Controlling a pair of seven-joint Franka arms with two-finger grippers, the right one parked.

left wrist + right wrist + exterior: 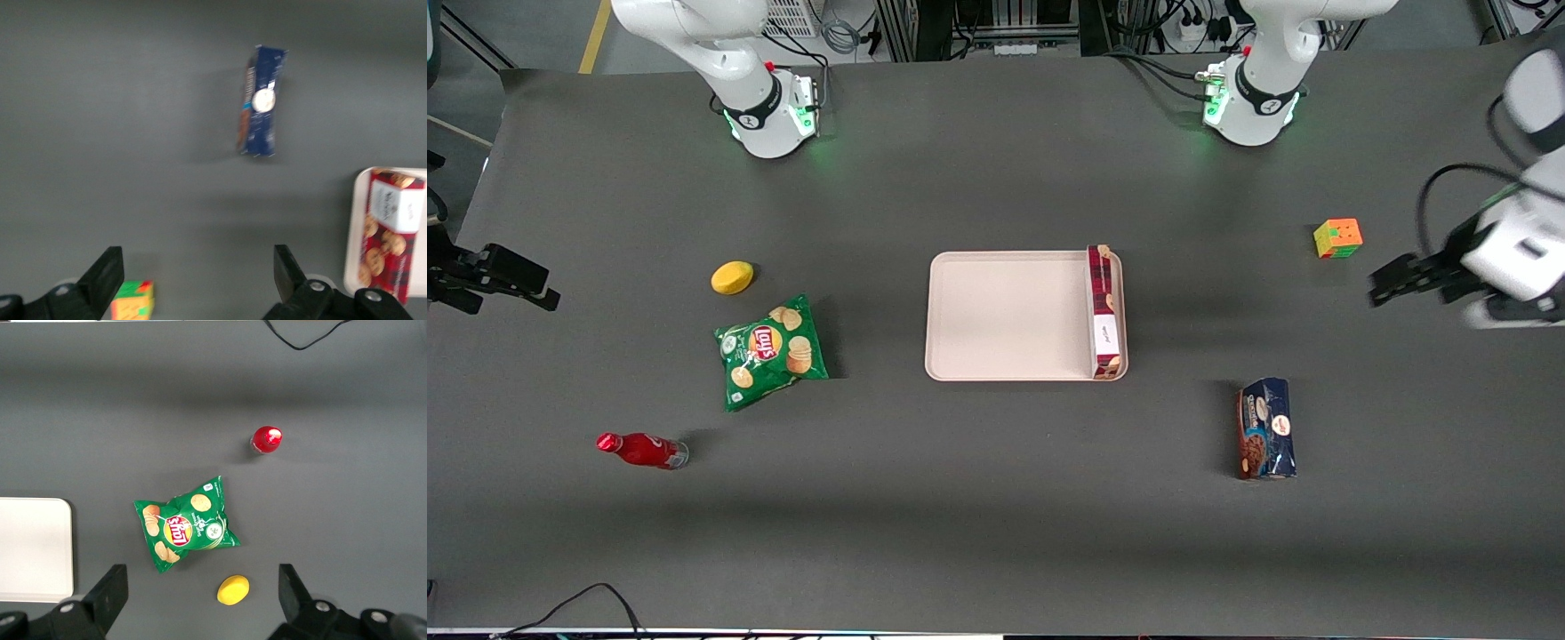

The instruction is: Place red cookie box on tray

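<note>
The pale pink rectangular tray (1005, 316) holds 1 item: the long dark red plaid cookie box (1104, 311), lying along its rim at the working arm's end. The gripper (1383, 289) hovers over bare mat, jaws wide, empty. The wrist view alone shows its fingers (288, 270) flanking the multicoloured puzzle cube (132, 300), untouched.

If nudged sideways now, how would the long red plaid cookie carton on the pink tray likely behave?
The red plaid cookie carton stands on a narrow long face, so it would probably tip flat. It looks stiff. The pale pink tray rim beside it may stop sliding. The gripper is open, toward the working arm's end.
</note>
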